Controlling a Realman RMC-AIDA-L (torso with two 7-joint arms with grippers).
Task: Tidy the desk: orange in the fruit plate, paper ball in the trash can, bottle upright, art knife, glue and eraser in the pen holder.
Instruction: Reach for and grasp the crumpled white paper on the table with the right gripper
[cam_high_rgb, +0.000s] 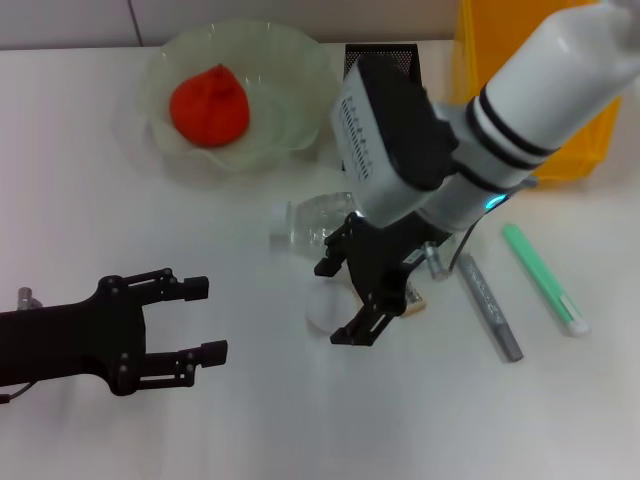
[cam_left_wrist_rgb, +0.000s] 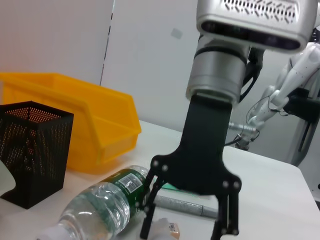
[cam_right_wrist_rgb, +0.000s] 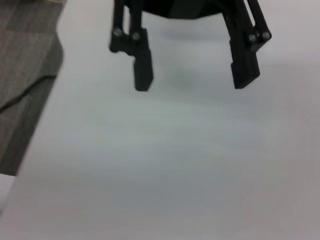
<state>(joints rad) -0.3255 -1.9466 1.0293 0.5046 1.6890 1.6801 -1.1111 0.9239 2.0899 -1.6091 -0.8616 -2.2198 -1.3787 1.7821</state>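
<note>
Head view: white surface (cam_high_rgb: 250, 430). Orange (cam_high_rgb: 208, 105) sits in the pale green fruit plate (cam_high_rgb: 290, 130) near the far edge. Black mesh pen holder (cam_high_rgb: 385, 52) stands just beside the plate, with a yellow bin (cam_high_rgb: 570, 150) at the far right corner. Bottle (cam_high_rgb: 315, 222) lies on its side mid-surface, cap toward the left. Right end effector (cam_high_rgb: 340, 303) hangs over the middle, fingers spread wide, released, straddling a white paper ball (cam_high_rgb: 322, 310); a small eraser (cam_high_rgb: 420, 300) lies just beside it. Grey art knife (cam_high_rgb: 490, 305) and green glue stick (cam_high_rgb: 545, 278) lie flat toward the right edge. Left end effector (cam_high_rgb: 203, 320) hovers near the left front, released, holding nothing.

Left wrist view: right end effector (cam_left_wrist_rgb: 187, 227) open above the surface, bottle (cam_left_wrist_rgb: 100, 210) lying beside it; pen holder (cam_left_wrist_rgb: 32, 150) and bin (cam_left_wrist_rgb: 90, 125) behind.

Right wrist view: left end effector (cam_right_wrist_rgb: 192, 82) seen farther off, fingers apart over bare surface (cam_right_wrist_rgb: 160, 175).
</note>
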